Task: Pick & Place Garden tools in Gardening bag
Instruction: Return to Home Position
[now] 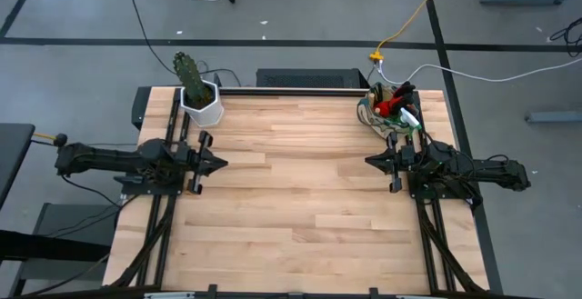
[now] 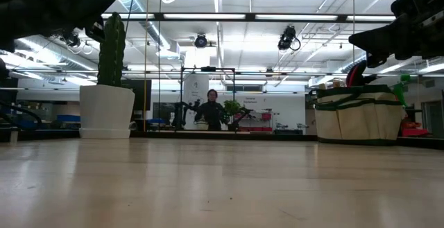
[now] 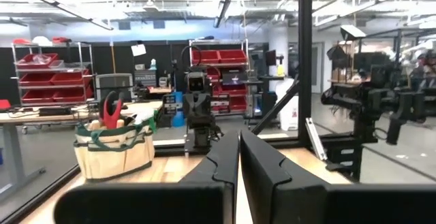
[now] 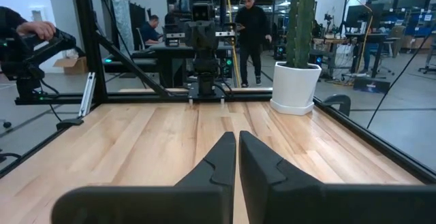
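Left gripper [image 1: 222,163] clenched, fingers pressed together with nothing between them; it hangs above the left side of the table [image 1: 300,199], pointing toward the middle; from its own wrist camera the two dark fingers [image 3: 225,163] meet along a thin seam.

Right gripper [image 1: 370,161] likewise clenched on nothing; it hangs above the right side of the table, pointing back at the left one; the two are well apart, with bare wood between them; its fingers [image 4: 219,159] also shut tight in the right wrist view.

Gardening bag [image 1: 389,110] stands upright at the far right corner of the table, just beyond the right gripper; beige cloth with dark green trim; garden tools [image 1: 396,105] already sit inside it, red and dark handles poking over the rim; a green piece shows at its side in the low view; single tools hard to tell apart.

Cactus pot [image 1: 201,102], white, at the far left corner, cactus upright; well apart from the bag.

A person [image 2: 211,110] stands in the room beyond the table's far edge.
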Tool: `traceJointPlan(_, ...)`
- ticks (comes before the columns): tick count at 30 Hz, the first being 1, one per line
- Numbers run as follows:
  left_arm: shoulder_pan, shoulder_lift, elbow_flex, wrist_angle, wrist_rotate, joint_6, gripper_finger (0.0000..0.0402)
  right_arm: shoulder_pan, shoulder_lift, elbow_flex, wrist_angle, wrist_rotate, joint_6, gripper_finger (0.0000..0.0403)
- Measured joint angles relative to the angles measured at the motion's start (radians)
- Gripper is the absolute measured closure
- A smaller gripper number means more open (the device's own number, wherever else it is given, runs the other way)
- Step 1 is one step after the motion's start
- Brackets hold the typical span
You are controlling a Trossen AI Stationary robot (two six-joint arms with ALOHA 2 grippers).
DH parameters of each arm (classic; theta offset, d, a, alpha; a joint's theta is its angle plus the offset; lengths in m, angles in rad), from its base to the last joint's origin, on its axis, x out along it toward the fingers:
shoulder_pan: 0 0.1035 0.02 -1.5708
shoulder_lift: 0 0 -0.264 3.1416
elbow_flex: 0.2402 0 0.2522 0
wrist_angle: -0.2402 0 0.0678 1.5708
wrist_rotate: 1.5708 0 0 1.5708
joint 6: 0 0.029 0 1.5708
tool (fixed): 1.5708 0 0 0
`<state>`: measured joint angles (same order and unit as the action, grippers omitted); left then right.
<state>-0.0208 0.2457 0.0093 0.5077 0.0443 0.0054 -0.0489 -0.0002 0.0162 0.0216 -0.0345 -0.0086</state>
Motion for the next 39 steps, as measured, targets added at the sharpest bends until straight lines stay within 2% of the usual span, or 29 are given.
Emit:
traceJointPlan(8, 0.000, -0.109, 0.000, -0.163, 0.000, -0.030, 0.0378, 0.000, 0.000, 0.000, 0.000, 0.000, 0.000, 0.0380)
traceJointPlan(17, -0.001, -0.245, 0.000, -0.459, 0.004, -0.106, 0.0378, 0.000, 0.000, 0.000, 0.000, 0.000, 0.000, 0.0380)
traceJointPlan(25, -0.017, -0.242, 0.000, -0.483, -0.001, -0.042, 0.0378, 0.000, 0.000, 0.000, 0.000, 0.000, 0.000, 0.0380)
traceJointPlan(39, -0.017, -0.239, -0.001, -0.450, 0.003, -0.046, 0.0378, 0.000, 0.000, 0.000, 0.000, 0.000, 0.000, 0.0380)
